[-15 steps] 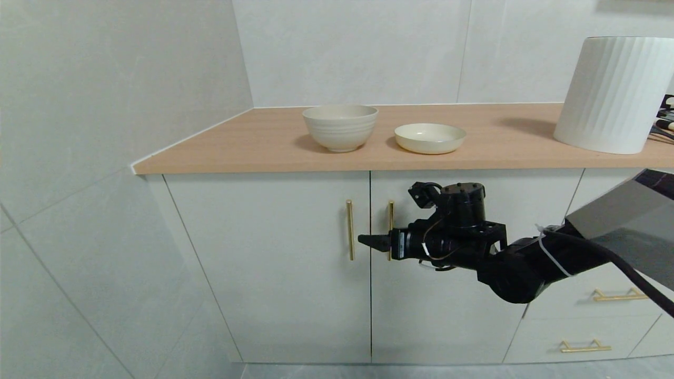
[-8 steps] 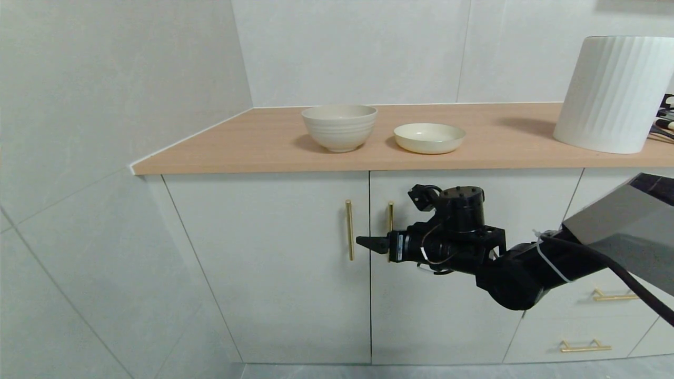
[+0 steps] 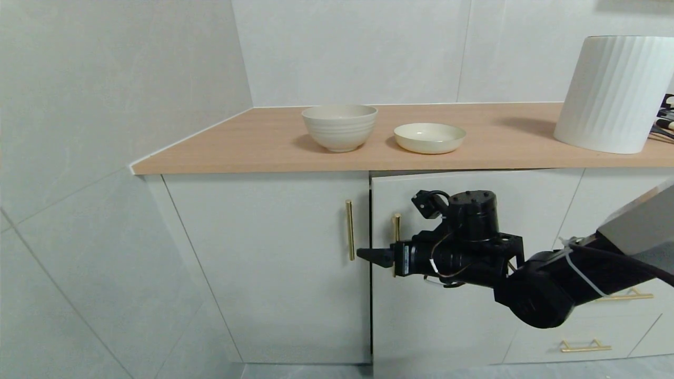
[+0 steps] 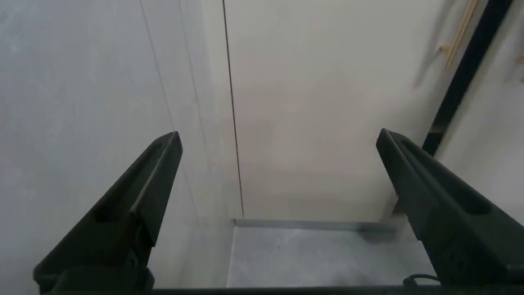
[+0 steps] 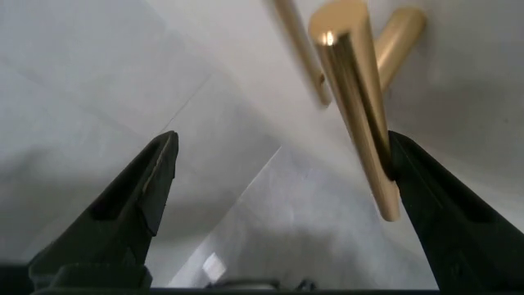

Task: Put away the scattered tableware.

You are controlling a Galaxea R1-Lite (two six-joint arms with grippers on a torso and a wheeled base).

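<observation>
A deep cream bowl (image 3: 339,126) and a shallow cream plate (image 3: 429,137) stand side by side on the wooden countertop (image 3: 253,147). Below them, my right gripper (image 3: 376,256) is at the right cabinet door (image 3: 421,326), which stands slightly ajar. Its fingers are open around the door's gold handle (image 3: 396,242). In the right wrist view that handle (image 5: 352,98) lies between the fingers, close against one fingertip (image 5: 417,197). My left gripper (image 4: 278,188) is open and holds nothing, facing a closed cabinet door (image 4: 327,106) low near the floor.
A tall white ribbed container (image 3: 613,95) stands at the counter's right end. The left cabinet door (image 3: 274,263) is closed, its gold handle (image 3: 349,237) beside the gripper. Drawers with gold pulls (image 3: 584,346) lie to the right. A tiled wall closes the left side.
The right cabinet door has swung out a little from closed. My right arm has drawn back with the handle between its fingers.
</observation>
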